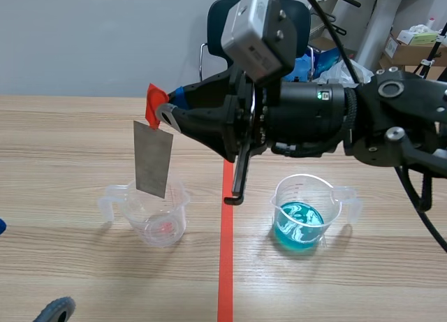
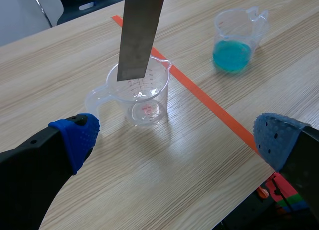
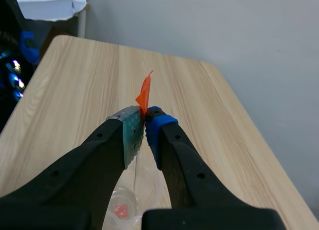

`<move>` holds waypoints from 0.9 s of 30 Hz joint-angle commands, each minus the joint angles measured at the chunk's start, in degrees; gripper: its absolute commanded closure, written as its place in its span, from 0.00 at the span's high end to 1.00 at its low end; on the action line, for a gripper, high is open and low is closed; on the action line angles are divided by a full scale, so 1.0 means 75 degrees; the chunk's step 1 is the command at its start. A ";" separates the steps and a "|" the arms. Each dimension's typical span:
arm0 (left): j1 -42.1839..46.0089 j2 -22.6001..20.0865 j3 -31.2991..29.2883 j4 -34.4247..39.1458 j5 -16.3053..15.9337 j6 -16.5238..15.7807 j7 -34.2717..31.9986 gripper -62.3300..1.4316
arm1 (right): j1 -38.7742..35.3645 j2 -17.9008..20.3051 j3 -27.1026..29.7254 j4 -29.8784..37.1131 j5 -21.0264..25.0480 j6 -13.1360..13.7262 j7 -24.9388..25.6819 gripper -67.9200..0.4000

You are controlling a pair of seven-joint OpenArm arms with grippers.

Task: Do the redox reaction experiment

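Note:
My right gripper [image 1: 162,107], reaching across from the right, is shut on the red-taped top end of a grey metal strip [image 1: 153,158]. The strip hangs with its lower end just above and inside the rim of a clear empty beaker [image 1: 159,214] left of the tape line. In the left wrist view the metal strip [image 2: 140,31] hangs over the clear beaker [image 2: 143,93]. A second beaker [image 1: 302,211] with blue liquid stands right of the line; it shows as the blue beaker [image 2: 234,40] ahead to the right. My left gripper [image 2: 182,137] is open, near and short of the clear beaker. The red tab [image 3: 144,96] sits between the right fingers.
An orange-red tape line [image 1: 225,259] runs down the table's middle. A dark chair [image 1: 230,22] and cardboard boxes [image 1: 412,49] stand beyond the far edge. The table's near edge [image 2: 234,210] lies close under the left gripper.

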 commanded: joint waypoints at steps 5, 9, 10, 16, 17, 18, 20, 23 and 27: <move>-0.0020 0.0020 -0.0015 0.0102 -0.0032 -0.0012 -0.0108 1.00 | 0.0353 0.0096 0.0029 0.0184 0.0871 0.0178 -0.0242 0.02; -0.0020 0.0020 -0.0015 0.0102 -0.0032 -0.0012 -0.0108 1.00 | 0.0443 0.0256 0.0029 0.0251 0.1329 0.0379 -0.0332 0.02; -0.0020 0.0020 -0.0015 0.0102 -0.0032 -0.0012 -0.0108 1.00 | 0.0484 0.0338 0.0029 0.0326 0.1507 0.0423 -0.0388 0.02; -0.0020 0.0020 -0.0015 0.0102 -0.0032 -0.0012 -0.0108 1.00 | 0.0766 0.0746 0.0029 0.0819 0.2273 0.0516 -0.0560 0.02; -0.0020 0.0020 -0.0015 0.0102 -0.0032 -0.0015 -0.0108 1.00 | 0.0819 0.0804 0.0029 0.0880 0.2401 0.0516 -0.0606 0.02; -0.0020 0.0020 -0.0015 0.0102 -0.0032 -0.0015 -0.0108 1.00 | 0.0871 0.0868 0.0029 0.0953 0.2547 0.0516 -0.0662 0.02; -0.0020 0.0020 -0.0015 0.0102 -0.0032 -0.0012 -0.0108 1.00 | 0.0985 0.0970 0.0029 0.1064 0.2859 0.0519 -0.0810 0.02; -0.0020 0.0020 -0.0015 0.0102 -0.0032 -0.0012 -0.0108 1.00 | 0.1113 0.1093 0.0029 0.1163 0.3325 0.0522 -0.0909 0.02; -0.0020 0.0020 -0.0015 0.0102 -0.0032 -0.0012 -0.0111 1.00 | 0.1142 0.1131 0.0029 0.1195 0.3791 0.0527 -0.1288 0.02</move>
